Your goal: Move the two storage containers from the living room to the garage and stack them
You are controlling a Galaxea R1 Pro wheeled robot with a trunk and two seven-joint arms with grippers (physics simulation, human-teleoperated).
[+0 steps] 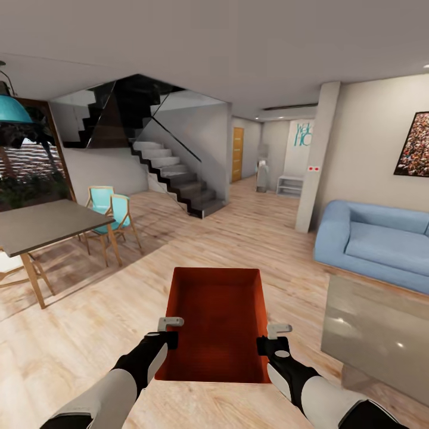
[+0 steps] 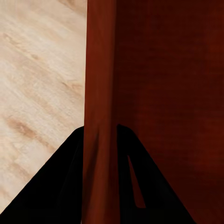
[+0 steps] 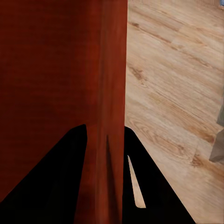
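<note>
An orange-red open-topped storage container (image 1: pixel 217 322) hangs in front of me over the light wood plank floor of the living room, held level between both arms. My left gripper (image 1: pixel 168 339) is shut on its left wall (image 2: pixel 99 93), one dark finger on each side of the thin wall. On the opposite side, my right gripper (image 1: pixel 266 345) is shut on the right wall (image 3: pixel 111 93) in the same way. The bin is empty inside.
A blue sofa (image 1: pixel 375 241) and a glossy low table (image 1: pixel 381 333) stand at the right. A dining table (image 1: pixel 42 226) with turquoise chairs (image 1: pixel 116 214) is at the left. Stairs (image 1: pixel 173 173) rise ahead, with a hallway and a wooden door (image 1: pixel 237 154) beyond a pillar (image 1: pixel 316 161).
</note>
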